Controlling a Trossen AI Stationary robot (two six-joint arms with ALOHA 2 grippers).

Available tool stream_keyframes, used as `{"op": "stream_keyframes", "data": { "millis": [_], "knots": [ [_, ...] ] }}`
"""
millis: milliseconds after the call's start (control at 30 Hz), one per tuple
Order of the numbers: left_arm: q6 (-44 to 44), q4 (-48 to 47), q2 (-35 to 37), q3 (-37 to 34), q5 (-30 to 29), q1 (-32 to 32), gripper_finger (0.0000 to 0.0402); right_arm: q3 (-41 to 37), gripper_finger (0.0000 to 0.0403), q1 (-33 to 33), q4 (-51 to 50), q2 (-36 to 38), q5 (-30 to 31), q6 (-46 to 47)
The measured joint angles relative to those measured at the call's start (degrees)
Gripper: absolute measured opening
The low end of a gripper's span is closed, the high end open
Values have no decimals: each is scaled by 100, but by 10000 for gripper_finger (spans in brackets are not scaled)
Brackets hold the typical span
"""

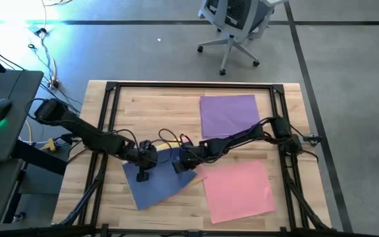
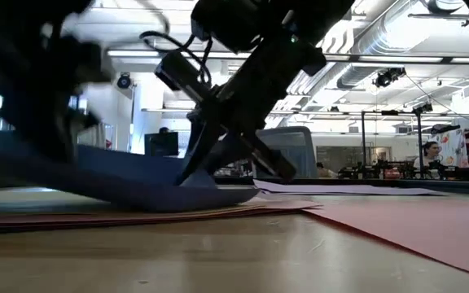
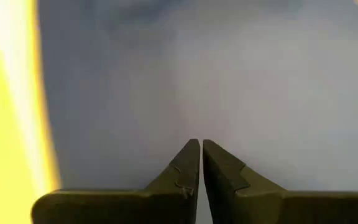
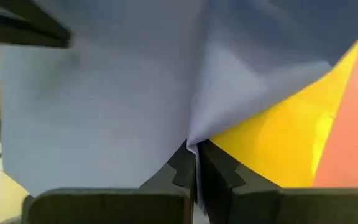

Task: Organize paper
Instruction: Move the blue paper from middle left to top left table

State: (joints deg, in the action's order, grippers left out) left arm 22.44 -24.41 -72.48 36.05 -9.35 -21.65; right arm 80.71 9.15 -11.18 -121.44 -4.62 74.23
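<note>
- The blue sheet (image 1: 156, 181) on the desk (image 1: 156, 105) is pinched at its edge by the closed right claw (image 1: 178, 166).
- The closed left claw (image 1: 141, 175) is moving above the sheet.

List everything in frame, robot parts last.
blue paper: one visible, periwinkle, front-centre of table, right edge lifted
yellow paper: one visible, under the blue
pink paper: two visible, one front right, one under the yellow and blue
purple paper: one visible, back right
table: one, light wood with black frame
chair: one, white-grey, on floor behind table
left gripper: fingers shut, moving above the blue paper
right gripper: fingers shut on the blue paper's edge
</note>
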Motion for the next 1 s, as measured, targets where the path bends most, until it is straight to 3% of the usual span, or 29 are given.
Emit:
{"op": "stream_keyframes", "data": {
  "millis": [233,400,733,1000],
  "knots": [
    [-263,-2205,576,1500,-743,-31,0,26,0,-232,-91,563,401,232],
    [-92,-3176,1012,2652,-1356,-89,0,219,0,-563,-599,868,699,138],
    [-207,-3230,1826,4464,-2371,-296,0,1388,0,-1530,-1699,873,1029,-764],
    [-197,-3505,2270,4580,-3045,-319,0,1640,0,-2319,-1734,852,1142,-878]
  ]
}}
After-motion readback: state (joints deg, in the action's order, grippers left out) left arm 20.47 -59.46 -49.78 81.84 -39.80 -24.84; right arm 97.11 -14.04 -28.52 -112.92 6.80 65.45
